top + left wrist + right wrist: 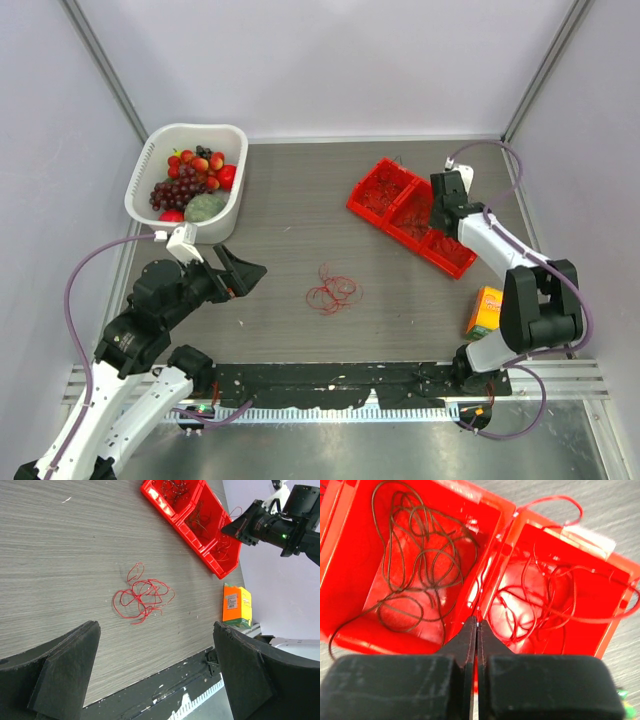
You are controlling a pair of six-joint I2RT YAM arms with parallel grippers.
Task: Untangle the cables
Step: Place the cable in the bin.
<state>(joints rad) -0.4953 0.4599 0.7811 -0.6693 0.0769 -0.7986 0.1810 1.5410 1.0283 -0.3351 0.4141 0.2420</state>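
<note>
Just ahead of the wide-open, empty left claw (155, 650), the red cables (141, 594) lie tangled on the worktop (60, 555), within reach for picking apart, while the right claw (476, 627), pressed shut on nothing I can make out, hangs above the sorted strands (415, 565) in the red tray (350, 545).

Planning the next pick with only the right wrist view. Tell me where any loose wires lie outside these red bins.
Observer: A red wire loops out over the far rim of the red bins.
Operator: Now report the left side.
Observer: The left end effector is open and empty, short of a tangle of red wires mid-table.
Operator: List any clutter.
Observer: An orange carton sits near the table's right front edge.
</note>
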